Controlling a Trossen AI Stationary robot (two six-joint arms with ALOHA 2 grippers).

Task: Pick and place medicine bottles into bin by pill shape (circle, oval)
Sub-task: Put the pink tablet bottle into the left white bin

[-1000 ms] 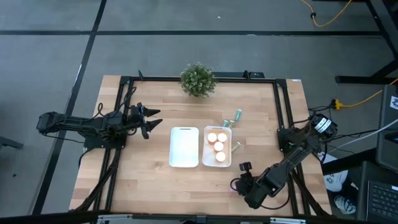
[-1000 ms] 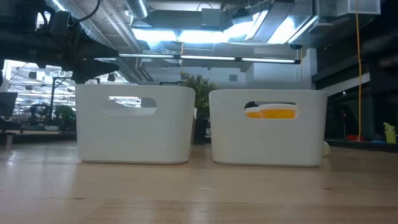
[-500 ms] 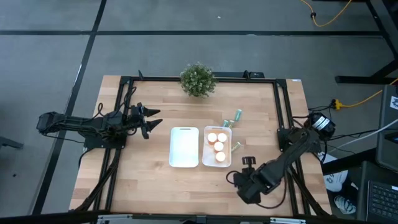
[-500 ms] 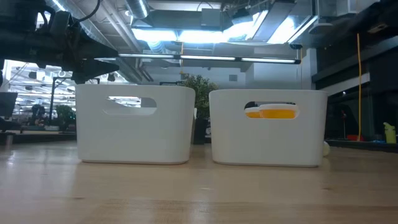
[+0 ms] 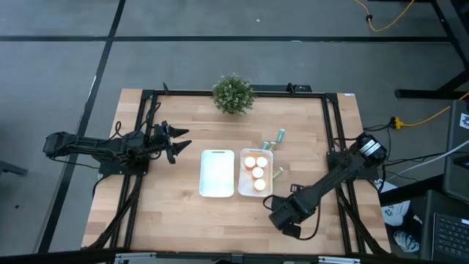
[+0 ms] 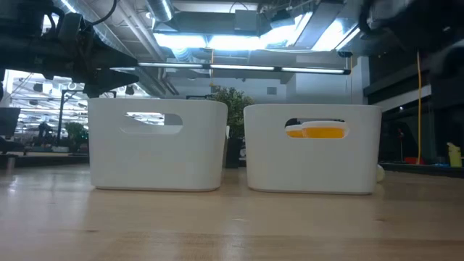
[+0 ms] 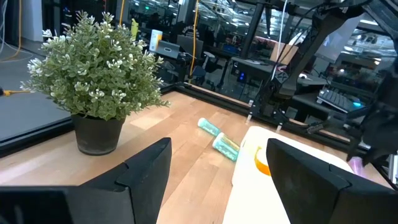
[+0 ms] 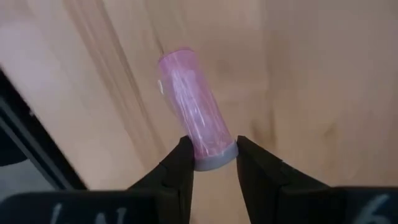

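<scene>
No legible text, label, brand, number or sign is found in any view, except white handwritten marks on the right pincer, one like a 6. The pink bottle held in the right pincer carries no readable label, and the two white bins on the worktop are unmarked.

plant: potted, table's far edge | cable: yellow, floor right of table
</scene>
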